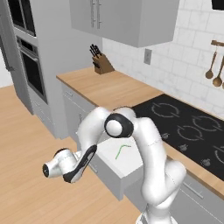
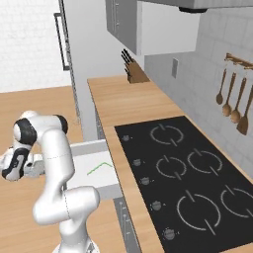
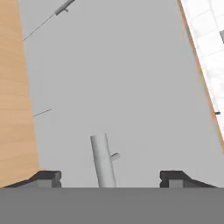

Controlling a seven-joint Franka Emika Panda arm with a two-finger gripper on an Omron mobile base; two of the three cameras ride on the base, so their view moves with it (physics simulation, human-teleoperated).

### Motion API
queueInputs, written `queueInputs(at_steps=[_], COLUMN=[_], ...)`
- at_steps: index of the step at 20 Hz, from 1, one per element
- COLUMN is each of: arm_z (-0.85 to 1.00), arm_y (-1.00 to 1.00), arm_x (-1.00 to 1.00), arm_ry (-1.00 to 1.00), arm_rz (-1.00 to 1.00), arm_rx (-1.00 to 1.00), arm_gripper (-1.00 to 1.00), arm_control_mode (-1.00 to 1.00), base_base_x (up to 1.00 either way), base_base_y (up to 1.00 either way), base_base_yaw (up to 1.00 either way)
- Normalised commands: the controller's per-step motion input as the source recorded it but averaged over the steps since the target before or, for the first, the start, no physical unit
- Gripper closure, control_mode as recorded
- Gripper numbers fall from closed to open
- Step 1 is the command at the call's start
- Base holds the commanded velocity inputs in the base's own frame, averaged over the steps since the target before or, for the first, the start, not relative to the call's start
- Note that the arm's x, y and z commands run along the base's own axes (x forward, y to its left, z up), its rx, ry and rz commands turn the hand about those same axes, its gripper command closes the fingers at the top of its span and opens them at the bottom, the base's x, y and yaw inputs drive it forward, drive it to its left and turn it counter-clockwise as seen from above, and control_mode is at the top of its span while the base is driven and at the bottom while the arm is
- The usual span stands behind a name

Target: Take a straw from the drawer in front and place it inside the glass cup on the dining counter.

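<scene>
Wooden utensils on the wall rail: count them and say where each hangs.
4 in the right base view, side by side beyond the cooktop: spoon, spoon, ladle, spatula. More may hang beyond the frame edge.

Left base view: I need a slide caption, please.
Drawer pulled open with the green straw lying inside; the arm's open gripper sits at the drawer handle.

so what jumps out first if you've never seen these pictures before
The white robot arm folded low in front of the counter, and the pulled-out drawer behind it with a bent green straw lying alone on its white floor. Next, the black cooktop set in the wood worktop. In the hand view the gripper is open, its tips on either side of the drawer's metal handle.
</scene>
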Motion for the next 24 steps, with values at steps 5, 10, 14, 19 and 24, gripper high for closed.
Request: queueInputs(at_steps=[5,10,14,19,24], arm_z=[1.00,1.00,0.92,0.41,-0.29], arm_y=[-0.03,-0.44,-0.64,-0.57,-0.56], arm_x=[-0.13,0.00,0.14,0.36,0.27], arm_ry=[0.14,0.12,0.15,0.23,0.14], arm_rz=[0.00,-0.06,-0.07,-0.03,0.00], arm_rx=[0.47,0.40,0.27,0.13,0.00], arm_gripper=[-1.00,-1.00,-1.00,-1.00,-1.00], arm_control_mode=[-1.00,-1.00,-1.00,-1.00,-1.00], base_base_x=[0.00,0.00,0.00,0.00,0.00], base_base_y=[0.00,0.00,0.00,0.00,0.00], base_base_yaw=[0.00,0.00,0.00,0.00,0.00])
